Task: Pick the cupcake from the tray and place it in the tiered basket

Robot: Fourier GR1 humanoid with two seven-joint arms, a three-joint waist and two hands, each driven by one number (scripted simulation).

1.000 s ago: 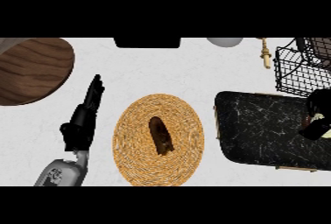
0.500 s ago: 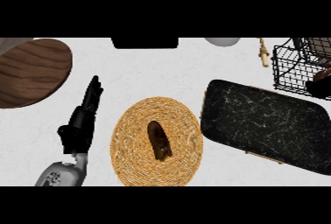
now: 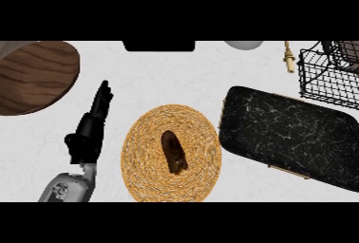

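Left of the bare black tray (image 3: 294, 130), the left hand (image 3: 91, 128) rests open, empty; basket (image 3: 326, 71) beyond; cupcake unseen.

A round woven straw mat (image 3: 171, 153) lies near the surface's (image 3: 161, 76) front edge, with a dark brown oblong object (image 3: 174, 152) lying on its middle. A round dark wooden board (image 3: 32, 76) sits at the far left corner. A black block (image 3: 159, 45) and a pale grey round object (image 3: 244, 44) touch the far edge.
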